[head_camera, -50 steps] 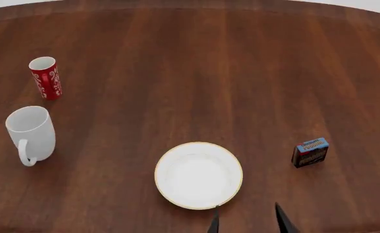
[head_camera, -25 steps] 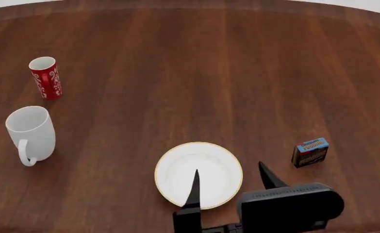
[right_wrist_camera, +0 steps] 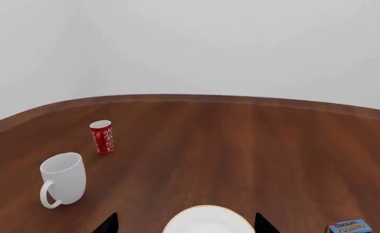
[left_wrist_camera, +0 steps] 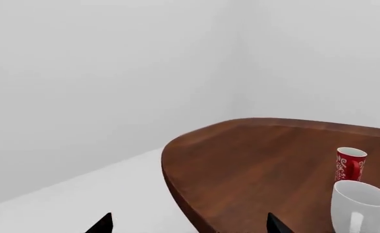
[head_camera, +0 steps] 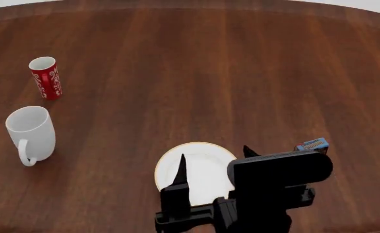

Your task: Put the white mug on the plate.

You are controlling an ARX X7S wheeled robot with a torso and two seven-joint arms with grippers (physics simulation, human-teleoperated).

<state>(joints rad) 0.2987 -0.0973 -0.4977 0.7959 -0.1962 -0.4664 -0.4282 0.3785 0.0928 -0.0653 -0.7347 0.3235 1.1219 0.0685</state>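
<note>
Right end effector [head_camera: 212,162], matte black, gapes above glossy round plate [head_camera: 206,158].

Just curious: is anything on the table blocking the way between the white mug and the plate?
Nothing visible does. Bare wood lies between the white mug and the plate; the red mug stands behind, off that line.

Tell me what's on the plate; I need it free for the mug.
Nothing shows on the plate; the right gripper hangs open above it, hiding its near part.
</note>
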